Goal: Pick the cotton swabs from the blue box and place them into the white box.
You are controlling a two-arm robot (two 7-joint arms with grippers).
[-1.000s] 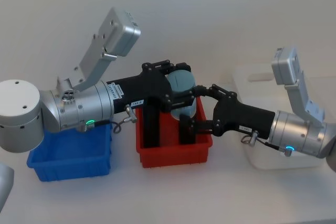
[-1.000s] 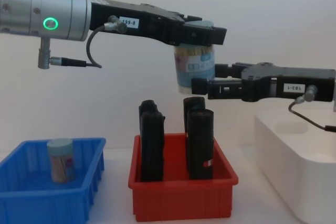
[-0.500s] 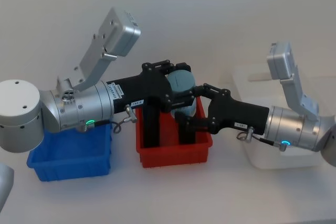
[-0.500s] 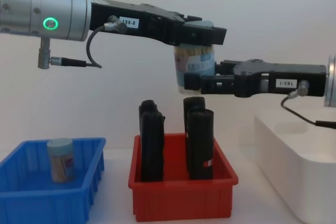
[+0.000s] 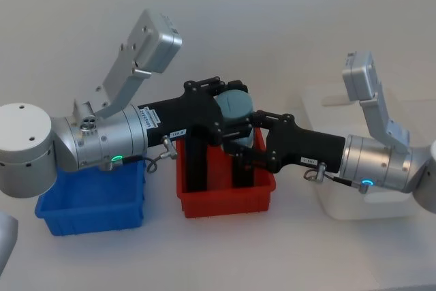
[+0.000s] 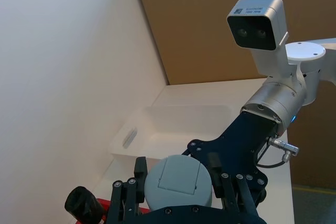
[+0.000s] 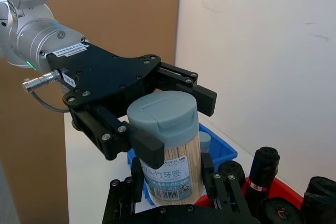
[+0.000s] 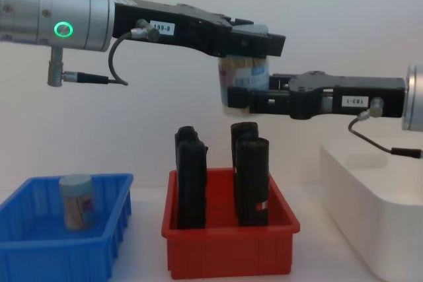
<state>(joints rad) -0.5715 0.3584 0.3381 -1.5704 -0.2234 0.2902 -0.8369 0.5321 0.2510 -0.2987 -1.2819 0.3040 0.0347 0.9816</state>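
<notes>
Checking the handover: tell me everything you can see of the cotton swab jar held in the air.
The cotton swab jar is a clear cylinder packed with tan stems, with a pale blue-grey lid and a blue-white label. It hangs upright above the red bin, clamped at the lid by the left end effector. The right end effector surrounds its lower part.

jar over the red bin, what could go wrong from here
1. The left gripper holds the jar by its lid alone. If it lets go before the right gripper, placed around the lower body, has a firm hold, the jar would likely drop.
2. The jar hangs above the red bin, so a fall would probably hit the tall black objects rather than reach the white box.
</notes>
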